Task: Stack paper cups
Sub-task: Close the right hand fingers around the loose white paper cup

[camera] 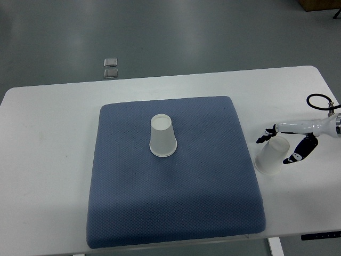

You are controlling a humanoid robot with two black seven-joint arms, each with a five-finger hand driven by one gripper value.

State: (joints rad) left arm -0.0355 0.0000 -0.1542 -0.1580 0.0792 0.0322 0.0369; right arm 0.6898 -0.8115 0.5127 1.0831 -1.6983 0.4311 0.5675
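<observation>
One white paper cup (162, 136) stands upside down on the blue mat (176, 213), a little left of the mat's centre. A second white paper cup (270, 158) stands upside down on the white table just past the mat's right edge. My right hand (279, 149) reaches in from the right edge and wraps this cup's upper part. Its thumb lies across the far left side and its dark fingertips (296, 156) sit against the right side. The cup's rim rests on the table. My left arm is out of view.
The white table (48, 160) carries the mat and has bare strips to its left and right. A black cable (318, 101) loops above my right wrist. Two small metal floor plates (111, 68) lie beyond the table's far edge.
</observation>
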